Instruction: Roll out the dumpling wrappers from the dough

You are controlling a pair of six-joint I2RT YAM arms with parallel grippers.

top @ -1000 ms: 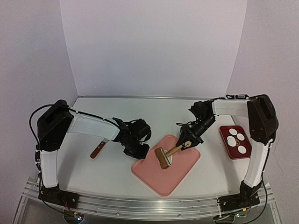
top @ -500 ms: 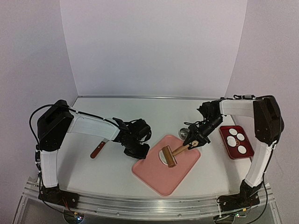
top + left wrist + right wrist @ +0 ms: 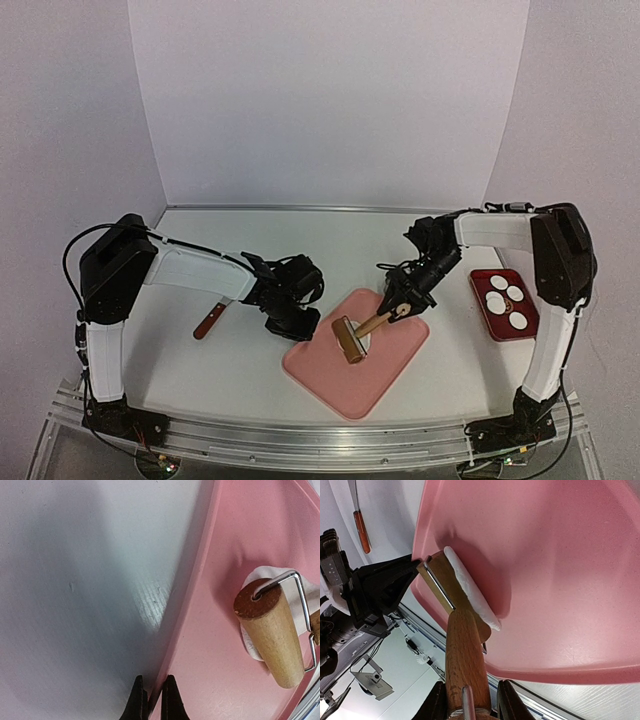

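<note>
Pale lilac walls enclose a white surface (image 3: 250, 370), with a pink mat (image 3: 385, 375) at its near centre. The dough (image 3: 470, 591), a thin white piece, lies on the mat under the barrel of a wooden roller (image 3: 347, 339). The right gripper (image 3: 402, 306) has its jaws pinching the roller's handle. From these jaws the dough lies toward 8 o'clock, straight down the handle, whose long axis runs 2 to 8 o'clock; the barrel lies across it. Judgement: the next stroke falls to the right arm, along that line. The left gripper (image 3: 297, 326) sits at the mat's 9 o'clock rim, jaws pressed together, apparently clamping the rim. Four dumpling wrappers (image 3: 498, 283) rest in a red tray (image 3: 482, 276) at 3 o'clock.
</note>
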